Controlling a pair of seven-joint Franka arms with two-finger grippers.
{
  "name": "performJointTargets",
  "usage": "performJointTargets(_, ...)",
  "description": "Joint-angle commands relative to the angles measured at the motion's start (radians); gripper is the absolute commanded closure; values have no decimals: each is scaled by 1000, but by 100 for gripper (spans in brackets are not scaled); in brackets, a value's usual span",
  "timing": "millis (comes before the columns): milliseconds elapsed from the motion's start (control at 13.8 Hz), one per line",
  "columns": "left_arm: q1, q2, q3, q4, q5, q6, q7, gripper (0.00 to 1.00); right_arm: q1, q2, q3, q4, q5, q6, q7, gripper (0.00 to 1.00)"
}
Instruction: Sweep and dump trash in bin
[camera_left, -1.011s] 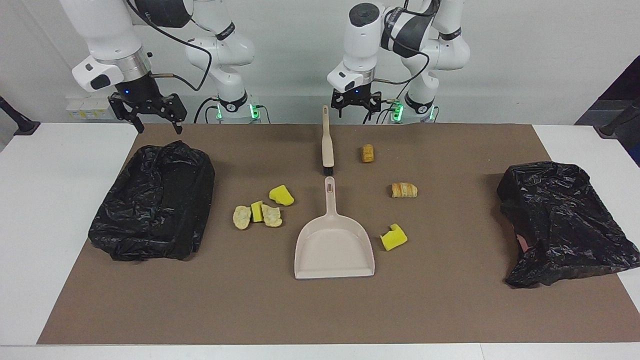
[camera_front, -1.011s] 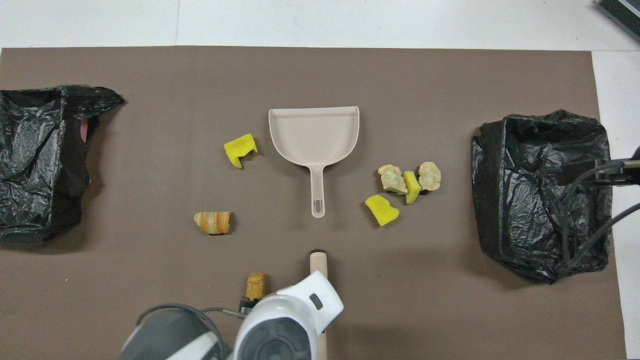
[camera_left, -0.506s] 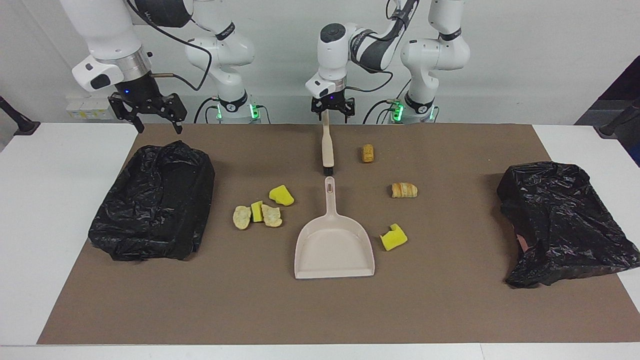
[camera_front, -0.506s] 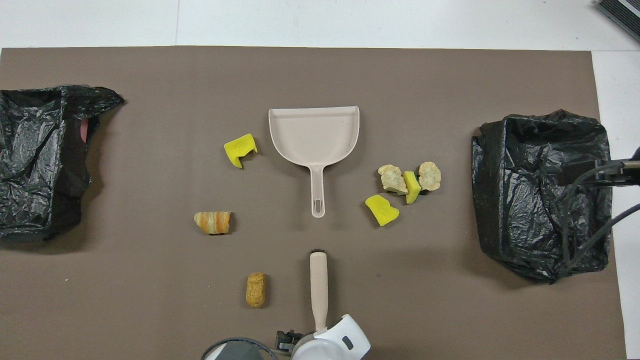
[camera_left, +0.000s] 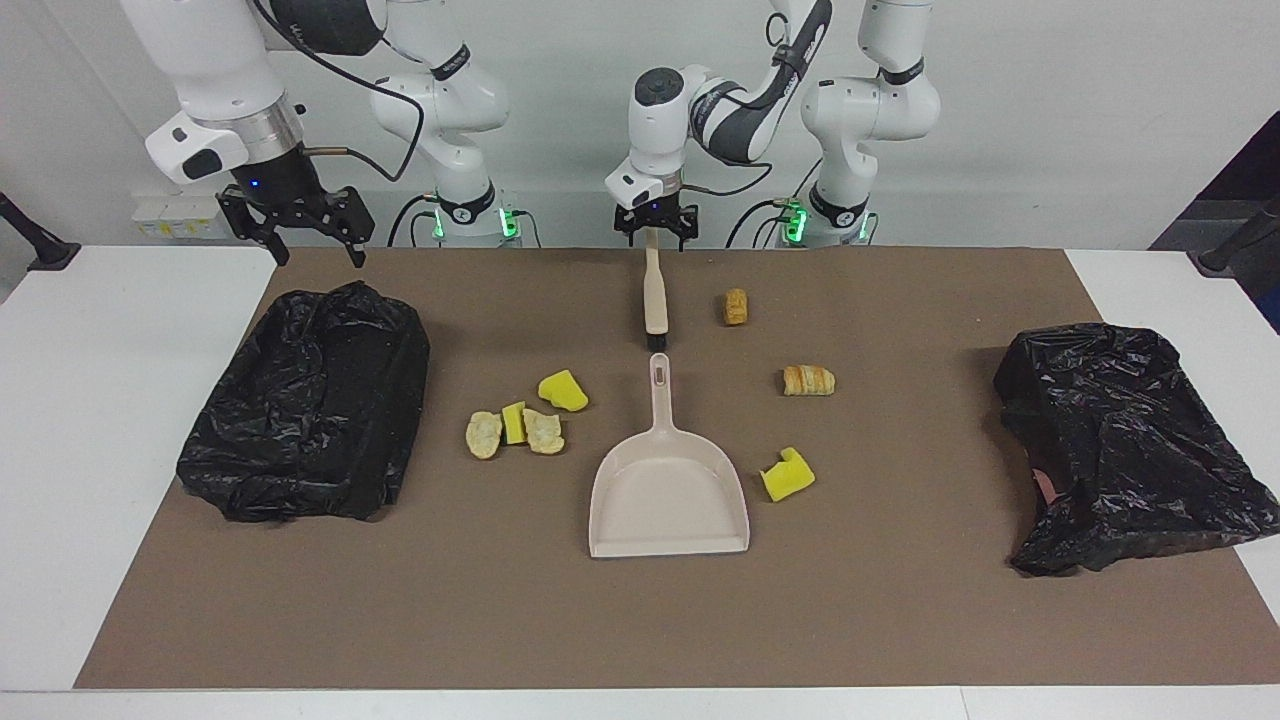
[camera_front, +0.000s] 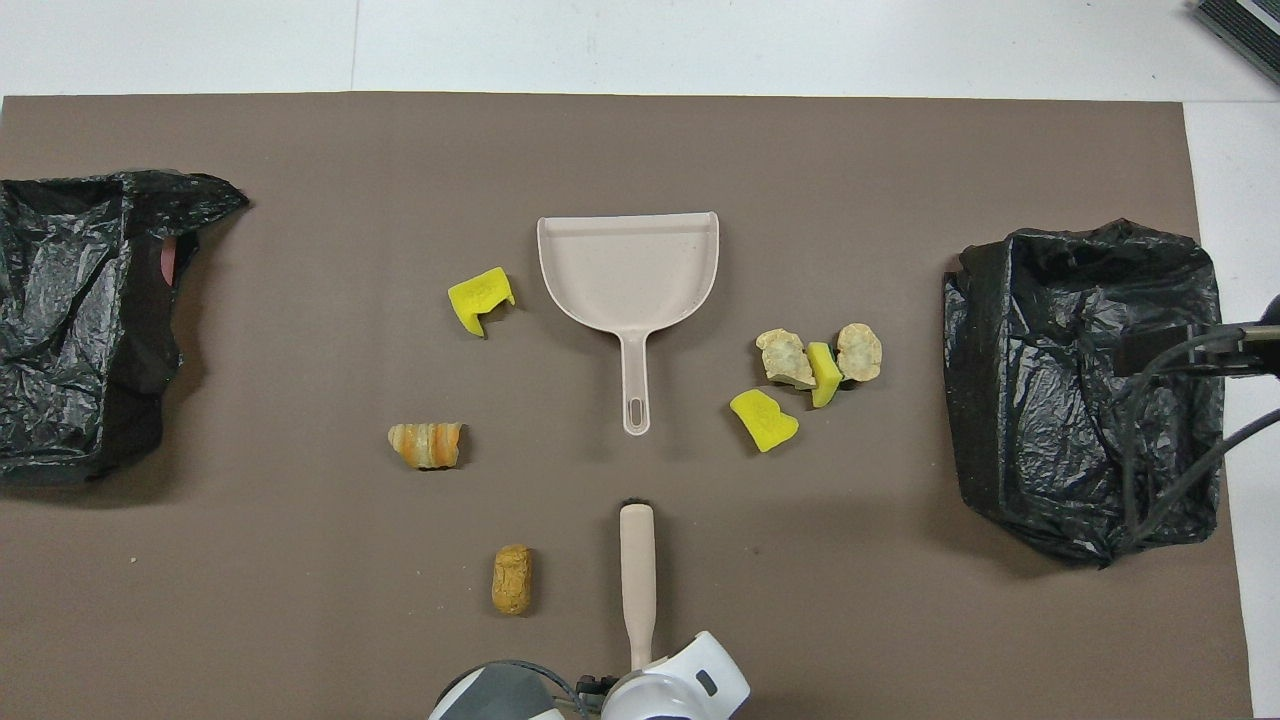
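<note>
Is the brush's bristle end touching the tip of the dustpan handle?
Apart. The overhead view shows a strip of bare brown mat between the brush and the dustpan handle tip; in the facing view they seem to meet.

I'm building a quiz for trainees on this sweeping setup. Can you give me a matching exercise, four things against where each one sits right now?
Things:
1. brush
2. dustpan
3. left claw
4. right claw

Places:
A. over the black bag at the right arm's end
B. lying flat, handle toward the robots, nearer to them than the dustpan
C. down at the tip of the brush handle
D. middle of the mat, scoop end away from the robots

Pairs: 1-B, 2-D, 3-C, 4-A
</note>
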Motion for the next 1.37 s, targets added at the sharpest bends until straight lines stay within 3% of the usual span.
performJointTargets(0, -2, -10, -3, -9, -12, -2, -7, 52, -1, -25, 1, -20, 16, -18, 8, 0)
performJointTargets(217, 7, -17, 0, -3, -9, -32, -1, 95, 0, -25, 1, -20, 16, -18, 8, 0)
performJointTargets(289, 10, -23, 3, 0, -9, -51, 7, 100, 0, -25, 1, -19, 16, -18, 8, 0)
performJointTargets(506, 29, -42, 68, 12, 2, -117, 81, 100, -1, -22, 1, -13, 13, -13, 6, 0)
performJointTargets(795, 27, -57, 303, 104, 118, -271, 265, 100, 3, -22, 7, -14, 13, 1, -23, 0)
performJointTargets(939, 30, -50, 413, 162, 181, -293, 383, 100, 3, -1, 53, -16, 13, 13, 2, 0)
performJointTargets(1084, 35, 14, 484, 257, 296, -286, 520, 100, 3, 44, 123, -16, 13, 73, 104, 0)
performJointTargets(1300, 44, 153, 578, 431, 353, -281, 652, 100, 5, 156, 258, -8, 11, 157, 303, 0)
